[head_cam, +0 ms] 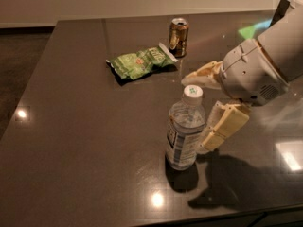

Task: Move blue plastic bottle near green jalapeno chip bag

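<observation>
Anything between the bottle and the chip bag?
Only bare table between bottle and chip bag in the camera view. The can stands beyond the bag; the open gripper is beside the bottle.

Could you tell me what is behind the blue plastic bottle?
Behind the bottle lie the green jalapeno chip bag and a can; the gripper, jaws open, is beside it. Its label hides the table just behind.
</observation>
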Available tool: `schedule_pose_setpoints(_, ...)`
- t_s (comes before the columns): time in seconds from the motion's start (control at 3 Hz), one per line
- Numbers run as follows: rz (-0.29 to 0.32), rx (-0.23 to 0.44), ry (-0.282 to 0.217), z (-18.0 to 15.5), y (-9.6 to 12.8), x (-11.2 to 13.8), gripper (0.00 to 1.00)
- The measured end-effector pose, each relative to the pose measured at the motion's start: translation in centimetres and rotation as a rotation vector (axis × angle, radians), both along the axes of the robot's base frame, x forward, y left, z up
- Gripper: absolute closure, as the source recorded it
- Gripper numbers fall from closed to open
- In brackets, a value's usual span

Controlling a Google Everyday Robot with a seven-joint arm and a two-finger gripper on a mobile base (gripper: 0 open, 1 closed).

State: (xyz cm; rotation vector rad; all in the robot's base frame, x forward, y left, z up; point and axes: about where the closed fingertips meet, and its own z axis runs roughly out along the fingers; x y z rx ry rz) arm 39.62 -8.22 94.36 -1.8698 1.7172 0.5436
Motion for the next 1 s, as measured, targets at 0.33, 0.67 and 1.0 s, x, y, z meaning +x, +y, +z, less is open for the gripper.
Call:
schedule_pose_setpoints(0.33,0.001,0.006,0.01,-0.5,-0.1,0.0,0.41)
schedule_pose_setpoints(0.67,-0.004,0.008,0.01,-0.1,0.0,0.4,0.64)
schedule_pose_setpoints(1.0,-0.054,0.014,0.011,0.9,0.1,2.1,0.87)
